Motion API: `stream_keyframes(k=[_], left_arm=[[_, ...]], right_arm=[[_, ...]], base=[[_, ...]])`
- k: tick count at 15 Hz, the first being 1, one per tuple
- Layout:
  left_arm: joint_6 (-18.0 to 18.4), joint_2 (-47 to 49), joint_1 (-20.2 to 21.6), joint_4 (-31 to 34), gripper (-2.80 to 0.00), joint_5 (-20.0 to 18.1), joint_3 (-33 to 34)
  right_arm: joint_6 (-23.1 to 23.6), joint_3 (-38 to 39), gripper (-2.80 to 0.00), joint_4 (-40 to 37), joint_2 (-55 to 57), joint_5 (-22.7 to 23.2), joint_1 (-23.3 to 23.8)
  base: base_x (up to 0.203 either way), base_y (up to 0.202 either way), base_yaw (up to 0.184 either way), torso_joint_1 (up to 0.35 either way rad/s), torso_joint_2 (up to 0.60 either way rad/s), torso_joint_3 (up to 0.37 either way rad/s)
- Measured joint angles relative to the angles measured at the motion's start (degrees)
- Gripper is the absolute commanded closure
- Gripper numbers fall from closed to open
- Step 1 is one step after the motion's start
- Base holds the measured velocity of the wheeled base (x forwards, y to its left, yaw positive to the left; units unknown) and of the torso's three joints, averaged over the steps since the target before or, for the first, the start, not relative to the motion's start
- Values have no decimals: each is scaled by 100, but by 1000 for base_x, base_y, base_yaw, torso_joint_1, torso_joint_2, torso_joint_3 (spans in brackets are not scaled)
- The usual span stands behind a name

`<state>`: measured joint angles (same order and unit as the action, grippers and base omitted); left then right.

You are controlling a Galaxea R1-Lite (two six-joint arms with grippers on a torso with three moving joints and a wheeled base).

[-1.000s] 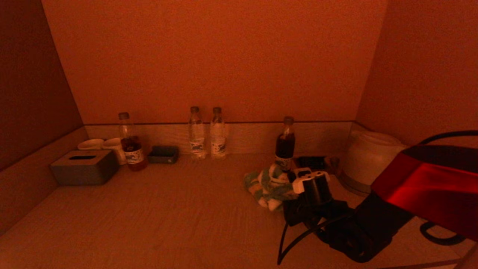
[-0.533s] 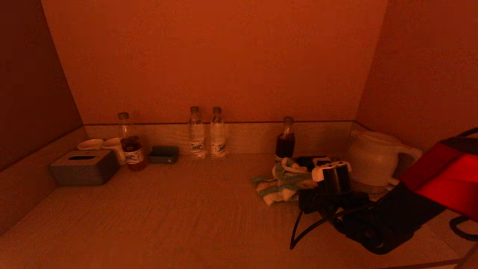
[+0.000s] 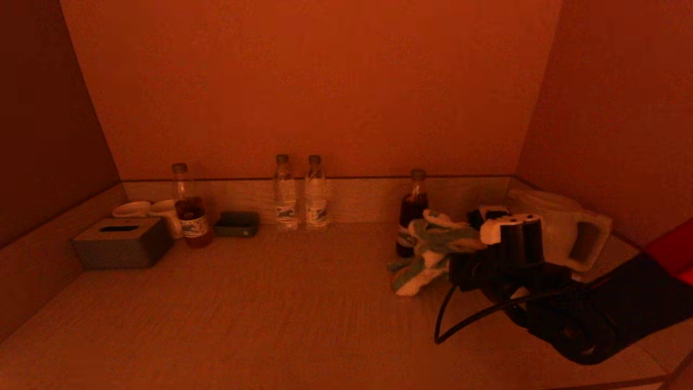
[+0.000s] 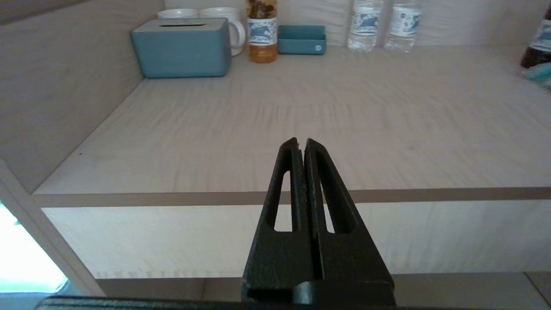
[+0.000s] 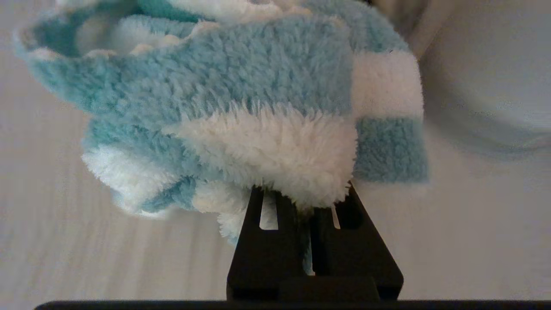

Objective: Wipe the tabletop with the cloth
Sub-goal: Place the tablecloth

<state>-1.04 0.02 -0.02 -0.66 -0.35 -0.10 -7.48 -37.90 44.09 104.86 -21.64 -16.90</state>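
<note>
Already clamped in the right gripper (image 5: 308, 202), the cloth (image 3: 427, 252) bunches ahead of its fingers beside the dark bottle (image 3: 412, 211), bare tabletop (image 3: 270, 303) leftward; left gripper (image 4: 301, 144) closed, parked

Along the back wall stand two clear plastic water bottles (image 3: 285, 194) (image 3: 315, 193) side by side. Further left sit a small teal rectangular tray (image 4: 301, 39), a bottle of amber drink (image 4: 262, 31), two white ceramic mugs (image 4: 224, 28) (image 4: 177, 13) and a blue-grey tissue box (image 4: 181, 47). A dark-filled bottle (image 3: 412, 212) stands toward the right, and a white electric kettle (image 3: 563, 230) occupies the right corner.
</note>
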Motion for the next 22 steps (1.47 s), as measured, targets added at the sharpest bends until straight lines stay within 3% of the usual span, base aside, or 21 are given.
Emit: stream_keyframes(k=[12, 16, 20, 22], left_arm=[[2, 0, 2, -2, 0, 0, 0], [1, 0, -5, -1, 0, 2, 0], [2, 0, 2, -2, 0, 2, 0], [0, 0, 0, -2, 0, 2, 0]], right_arm=[[355, -388, 0, -7, -1135, 8, 138], [640, -1177, 0, -268, -1466, 74, 150], [1071, -1234, 0, -510, -1526, 89, 397], [1230, -1223, 0, -485, -1540, 170, 781]], base=[[0, 0, 0, 0, 0, 0], [0, 0, 0, 0, 0, 0], [0, 0, 0, 0, 0, 0], [0, 0, 0, 0, 0, 0]])
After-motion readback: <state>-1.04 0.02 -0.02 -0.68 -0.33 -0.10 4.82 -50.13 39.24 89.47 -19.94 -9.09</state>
